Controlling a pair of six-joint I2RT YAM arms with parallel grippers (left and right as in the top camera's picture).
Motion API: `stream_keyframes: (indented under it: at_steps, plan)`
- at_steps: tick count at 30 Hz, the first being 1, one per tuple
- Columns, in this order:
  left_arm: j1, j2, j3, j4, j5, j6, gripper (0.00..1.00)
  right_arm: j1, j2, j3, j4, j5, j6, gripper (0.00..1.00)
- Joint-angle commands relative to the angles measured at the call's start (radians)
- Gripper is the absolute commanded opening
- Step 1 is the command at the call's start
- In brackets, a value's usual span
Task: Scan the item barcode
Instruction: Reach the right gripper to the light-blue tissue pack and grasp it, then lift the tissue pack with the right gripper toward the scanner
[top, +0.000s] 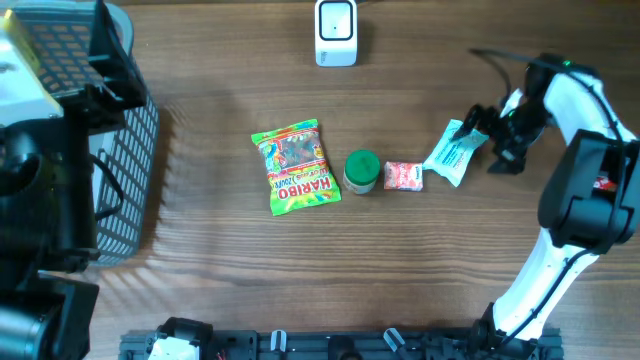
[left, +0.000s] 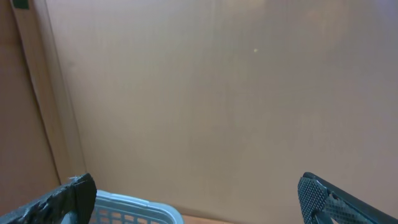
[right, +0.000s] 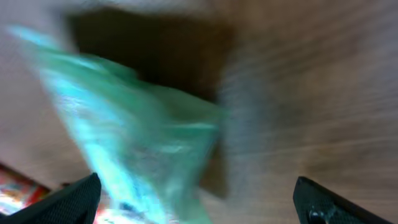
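Four items line up below the scanner (top: 336, 32), seemingly for easy reach; right gripper (top: 488, 138) gapes at the teal pouch (top: 452, 152), left gripper (left: 199, 199) idles open

sweets bag (top: 296, 167) left of jar (top: 361, 171), scanner (top: 335, 32) behind

HARIBO, on green candy bag (top: 296, 167)
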Motion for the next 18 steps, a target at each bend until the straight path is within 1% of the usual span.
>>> stream_keyframes:
  at_steps: [1, 2, 3, 4, 5, 6, 7, 9, 10, 11, 12, 13, 14, 15, 16, 17, 18]
  plan:
    - [0.006, -0.023, -0.003, 0.011, 0.016, 0.005, 1.00, -0.009, -0.010, -0.186, 0.184, -0.028, 0.069, 1.00]
    - [0.006, -0.023, -0.003, 0.011, 0.016, 0.005, 1.00, -0.008, -0.010, -0.247, 0.264, -0.028, 0.097, 0.98]
    - [0.006, -0.023, -0.003, 0.011, 0.016, 0.004, 1.00, -0.006, -0.010, -0.295, 0.325, -0.028, 0.122, 0.91]
    - [0.006, -0.023, -0.003, 0.011, 0.016, 0.004, 1.00, -0.005, -0.010, -0.344, 0.391, -0.028, 0.146, 0.75]
    - [0.006, -0.023, -0.003, 0.011, 0.016, 0.005, 1.00, -0.005, -0.010, -0.382, 0.439, -0.028, 0.164, 0.52]
    - [0.006, -0.023, -0.003, 0.011, 0.016, 0.004, 1.00, -0.005, -0.010, -0.417, 0.485, -0.028, 0.188, 0.16]
    - [0.006, -0.023, -0.003, 0.011, 0.016, 0.004, 1.00, -0.005, -0.010, -0.434, 0.513, -0.028, 0.209, 0.04]
    - [0.006, -0.023, -0.003, 0.010, 0.016, 0.004, 1.00, -0.005, -0.010, -0.435, 0.538, -0.028, 0.202, 0.06]
    - [0.006, -0.023, -0.003, 0.011, 0.016, 0.004, 1.00, -0.003, -0.010, -0.435, 0.555, -0.028, 0.180, 0.20]
    - [0.006, -0.023, -0.003, 0.010, 0.016, 0.005, 1.00, -0.001, -0.010, -0.435, 0.561, -0.026, 0.149, 0.47]
    - [0.006, -0.023, -0.003, 0.011, 0.016, 0.005, 1.00, 0.003, -0.010, -0.436, 0.555, -0.019, 0.127, 0.56]
    - [0.006, -0.023, -0.003, 0.011, 0.016, 0.005, 1.00, 0.008, -0.010, -0.436, 0.544, -0.001, 0.124, 0.56]
    - [0.006, -0.023, -0.003, 0.011, 0.016, 0.005, 1.00, 0.018, -0.010, -0.437, 0.536, 0.023, 0.125, 0.55]
    - [0.006, -0.023, -0.003, 0.011, 0.016, 0.005, 1.00, 0.032, -0.010, -0.446, 0.536, 0.034, 0.124, 0.36]
    - [0.006, -0.023, -0.003, 0.011, 0.016, 0.005, 1.00, 0.040, -0.009, -0.451, 0.534, 0.032, 0.130, 0.12]
    - [0.006, -0.023, -0.003, 0.010, 0.016, 0.005, 1.00, 0.046, -0.010, -0.451, 0.526, 0.024, 0.141, 0.04]
    - [0.006, -0.023, -0.003, 0.011, 0.016, 0.005, 1.00, 0.051, -0.010, -0.451, 0.522, -0.006, 0.139, 0.04]
